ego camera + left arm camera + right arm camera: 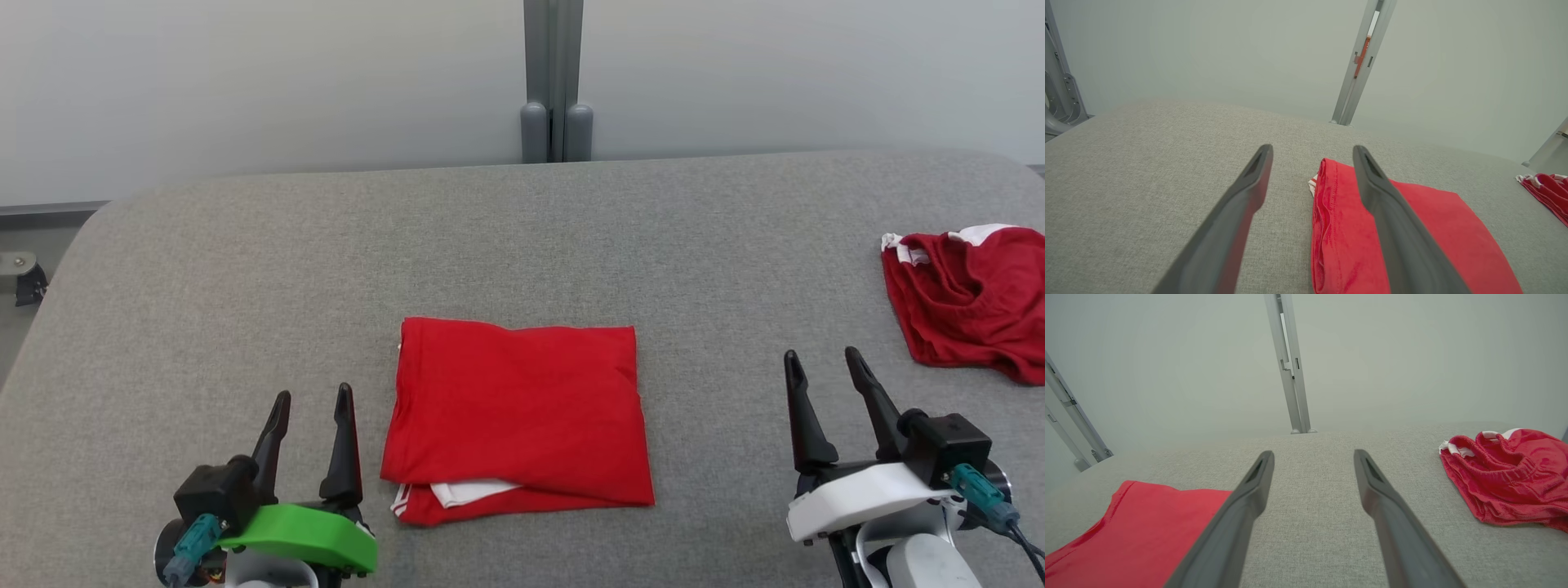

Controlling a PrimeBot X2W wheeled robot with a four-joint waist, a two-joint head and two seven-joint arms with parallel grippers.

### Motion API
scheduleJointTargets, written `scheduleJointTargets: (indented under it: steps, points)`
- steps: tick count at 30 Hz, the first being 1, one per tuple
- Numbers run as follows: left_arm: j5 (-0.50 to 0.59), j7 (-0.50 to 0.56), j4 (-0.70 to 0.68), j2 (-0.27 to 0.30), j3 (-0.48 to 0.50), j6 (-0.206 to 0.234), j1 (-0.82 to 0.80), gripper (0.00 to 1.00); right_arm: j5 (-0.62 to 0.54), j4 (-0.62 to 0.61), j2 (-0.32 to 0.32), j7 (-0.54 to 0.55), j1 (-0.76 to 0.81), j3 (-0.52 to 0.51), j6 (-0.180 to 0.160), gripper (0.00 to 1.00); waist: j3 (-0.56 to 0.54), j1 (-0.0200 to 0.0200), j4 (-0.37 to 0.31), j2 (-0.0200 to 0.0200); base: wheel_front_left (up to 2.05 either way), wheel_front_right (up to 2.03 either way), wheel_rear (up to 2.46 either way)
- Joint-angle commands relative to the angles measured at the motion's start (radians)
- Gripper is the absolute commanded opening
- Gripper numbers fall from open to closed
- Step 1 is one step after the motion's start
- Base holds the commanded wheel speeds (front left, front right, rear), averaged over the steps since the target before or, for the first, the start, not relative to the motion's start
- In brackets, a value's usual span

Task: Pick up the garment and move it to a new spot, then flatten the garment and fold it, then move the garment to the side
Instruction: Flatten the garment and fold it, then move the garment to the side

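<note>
jaws on both arms gape empty, flanking the folded garment [518,408] on the grey surface [522,237]

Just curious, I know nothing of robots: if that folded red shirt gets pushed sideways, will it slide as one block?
Probably not. The garment lies in loose soft layers, a white sleeve peeking out, so it may bunch. The gray fabric tabletop looks rough, likely dragging it.
</note>
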Motion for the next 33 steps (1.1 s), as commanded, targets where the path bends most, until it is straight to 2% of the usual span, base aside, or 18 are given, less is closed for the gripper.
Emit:
scheduleJointTargets:
  steps: [1, 10, 23, 27, 33]
  points:
    - [0.017, 0.000, -0.009, -0.004, 0.012, -0.006, 0.022, 1.00, -0.011, -0.024, 0.002, -0.002, 0.019, -0.014, 0.000, 1.00, -0.001, 0.0000, 0.001, 0.0000, 0.00, 0.00, 0.00]
    - [0.059, 0.000, -0.014, -0.025, 0.037, -0.031, 0.029, 1.00, -0.008, -0.055, 0.007, -0.002, 0.060, -0.015, 0.000, 1.00, -0.002, 0.0000, 0.006, 0.0000, 0.00, 0.00, 0.00]
    - [0.080, 0.000, 0.000, -0.036, 0.051, -0.048, 0.020, 1.00, -0.016, 0.000, 0.007, 0.010, 0.047, -0.002, 0.000, 1.00, 0.002, 0.0000, 0.015, 0.0000, 0.00, 0.00, 0.00]
    - [0.083, 0.000, 0.000, -0.037, 0.049, -0.051, 0.013, 1.00, -0.005, 0.016, 0.007, 0.080, 0.009, 0.004, 0.000, 1.00, 0.013, 0.0000, 0.031, 0.0000, 0.00, 0.00, 0.00]
    - [0.078, 0.000, -0.001, -0.039, 0.047, -0.055, 0.002, 1.00, 0.000, 0.006, 0.003, 0.280, -0.061, 0.022, 0.000, 1.00, 0.030, 0.0000, 0.079, 0.0000, 0.00, 0.00, 0.00]
